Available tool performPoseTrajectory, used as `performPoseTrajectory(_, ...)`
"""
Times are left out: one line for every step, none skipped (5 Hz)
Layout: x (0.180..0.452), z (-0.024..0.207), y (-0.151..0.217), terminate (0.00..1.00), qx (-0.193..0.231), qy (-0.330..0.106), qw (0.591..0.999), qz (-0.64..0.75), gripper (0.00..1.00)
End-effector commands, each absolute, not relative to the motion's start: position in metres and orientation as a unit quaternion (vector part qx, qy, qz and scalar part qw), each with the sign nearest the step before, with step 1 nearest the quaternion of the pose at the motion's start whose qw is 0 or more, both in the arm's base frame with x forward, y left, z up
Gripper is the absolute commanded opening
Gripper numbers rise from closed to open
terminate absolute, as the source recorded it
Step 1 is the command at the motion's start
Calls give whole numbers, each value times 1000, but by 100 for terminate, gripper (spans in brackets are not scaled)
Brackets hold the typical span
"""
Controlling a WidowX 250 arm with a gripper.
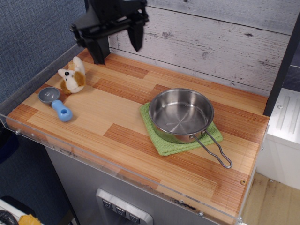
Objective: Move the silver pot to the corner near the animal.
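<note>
One pot [181,115], one toy [72,76], one scoop [56,104]

One camera, high up, looking down at the table from the front.

You see everything from a single view, so no other view shares it. The camera sits above the front edge and tilts down and toward the back wall. The table [117,140] runs slantwise, its front edge dropping from left to right. It is far enough back to fit nearly the whole top: the animal [72,79] at the far left, the silver pot [181,115] right of the middle, and the gripper [117,40] cut off by the top edge. The floor peeks in at the bottom right.
</note>
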State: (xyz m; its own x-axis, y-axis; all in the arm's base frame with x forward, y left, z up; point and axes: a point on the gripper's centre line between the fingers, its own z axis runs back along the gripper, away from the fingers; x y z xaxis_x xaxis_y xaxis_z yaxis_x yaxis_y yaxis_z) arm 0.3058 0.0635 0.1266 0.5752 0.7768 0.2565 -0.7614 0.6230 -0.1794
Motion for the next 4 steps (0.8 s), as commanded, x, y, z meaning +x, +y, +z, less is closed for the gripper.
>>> performPoseTrajectory(282, 132, 29, 0, -28, -143, 898, 416, 100)
performPoseTrajectory(270, 114, 27, 0, -6, -138, 911, 389, 100)
performPoseTrajectory(266, 99, 29, 0, 8, -128, 920, 370, 100)
performPoseTrajectory(269, 83, 33, 0, 10, -128, 927, 351, 100)
